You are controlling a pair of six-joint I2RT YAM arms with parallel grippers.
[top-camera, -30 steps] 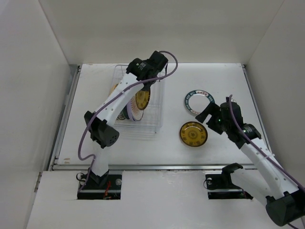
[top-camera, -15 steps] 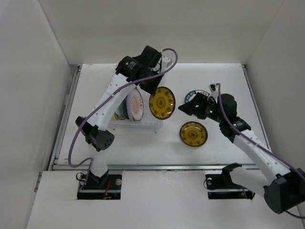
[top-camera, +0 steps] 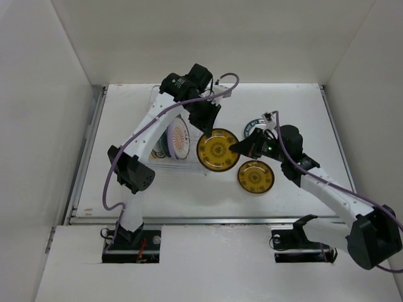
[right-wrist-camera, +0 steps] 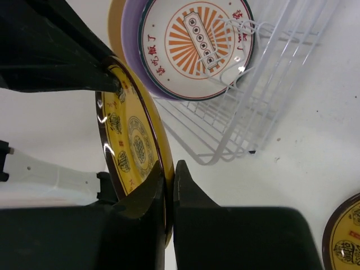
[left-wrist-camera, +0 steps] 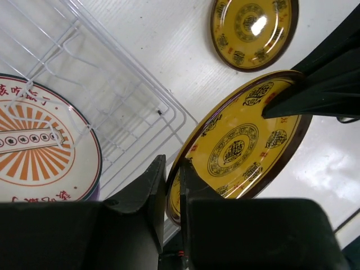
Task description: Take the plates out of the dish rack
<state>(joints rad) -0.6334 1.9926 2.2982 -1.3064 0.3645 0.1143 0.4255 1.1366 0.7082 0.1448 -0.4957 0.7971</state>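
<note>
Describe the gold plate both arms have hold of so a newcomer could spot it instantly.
Start at the white table and look just right of the dish rack. The gold-brown patterned plate there is tilted, pinched at opposite rims by the left gripper and the right gripper. Its lookalike lies flat on the table, touched by nothing.

A white table (top-camera: 302, 107) sits enclosed by plain white walls (top-camera: 208, 38) on 3 sides.
</note>
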